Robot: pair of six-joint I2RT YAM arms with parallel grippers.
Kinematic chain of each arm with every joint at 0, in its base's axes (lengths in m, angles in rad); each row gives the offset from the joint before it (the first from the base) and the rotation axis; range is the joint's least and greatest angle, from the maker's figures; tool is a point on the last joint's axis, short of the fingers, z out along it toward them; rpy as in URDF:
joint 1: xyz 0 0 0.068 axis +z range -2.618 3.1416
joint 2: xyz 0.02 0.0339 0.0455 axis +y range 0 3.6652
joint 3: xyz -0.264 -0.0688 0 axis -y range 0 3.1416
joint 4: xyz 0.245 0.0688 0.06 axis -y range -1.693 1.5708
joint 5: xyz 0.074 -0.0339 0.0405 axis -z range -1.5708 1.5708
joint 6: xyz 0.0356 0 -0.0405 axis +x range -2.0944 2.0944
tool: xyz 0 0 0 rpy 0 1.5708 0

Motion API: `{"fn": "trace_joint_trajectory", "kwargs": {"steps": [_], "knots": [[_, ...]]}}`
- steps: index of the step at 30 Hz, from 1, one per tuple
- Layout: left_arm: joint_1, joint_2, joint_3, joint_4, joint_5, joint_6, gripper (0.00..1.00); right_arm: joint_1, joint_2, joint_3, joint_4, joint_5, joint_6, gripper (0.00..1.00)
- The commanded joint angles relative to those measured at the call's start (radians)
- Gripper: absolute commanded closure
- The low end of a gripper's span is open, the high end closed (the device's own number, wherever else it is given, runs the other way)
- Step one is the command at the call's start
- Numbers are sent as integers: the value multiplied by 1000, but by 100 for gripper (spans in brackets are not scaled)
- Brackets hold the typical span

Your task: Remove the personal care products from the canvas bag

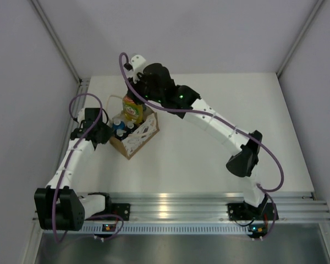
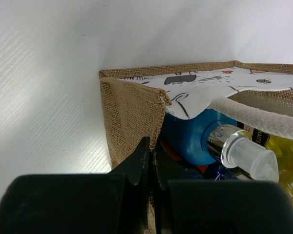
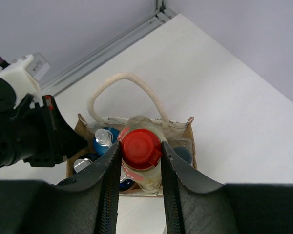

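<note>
The canvas bag (image 1: 137, 137) stands on the white table, left of centre, with its white cord handle (image 3: 118, 79) lying behind it. My right gripper (image 3: 140, 148) is shut on the red cap of the yellow bottle (image 1: 132, 110), which stands upright and sticks up out of the bag's mouth. Blue and dark-blue bottles with pale caps (image 3: 103, 137) are in the bag's left half. The flat whitish bottle's dark cap (image 3: 183, 154) is at its right. My left gripper (image 2: 154, 151) is shut on the bag's tan side wall (image 2: 132, 112), next to a blue bottle (image 2: 198, 136).
The left gripper's black body (image 3: 44, 141) is close beside the bag, left of the right gripper's fingers. A metal rail (image 1: 82, 88) and grey walls border the table at the back left. White tabletop (image 1: 220, 99) extends to the right of the bag.
</note>
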Motion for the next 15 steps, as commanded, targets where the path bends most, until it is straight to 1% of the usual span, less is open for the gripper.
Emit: {"fn": "trace_joint_trajectory", "kwargs": {"steps": [1,7,11,15], "knots": [[6,36,-2,-5,-28,21,100,1,-165,61,140,52,-68,100],[6,31,-10,-5,-31,15,100,-12,-240,78,114,116,-88,100],[6,28,-11,-5,-28,14,100,-52,-280,22,104,138,-73,100],[6,25,-13,-3,-28,12,100,-127,-317,-49,104,138,-38,100]]}}
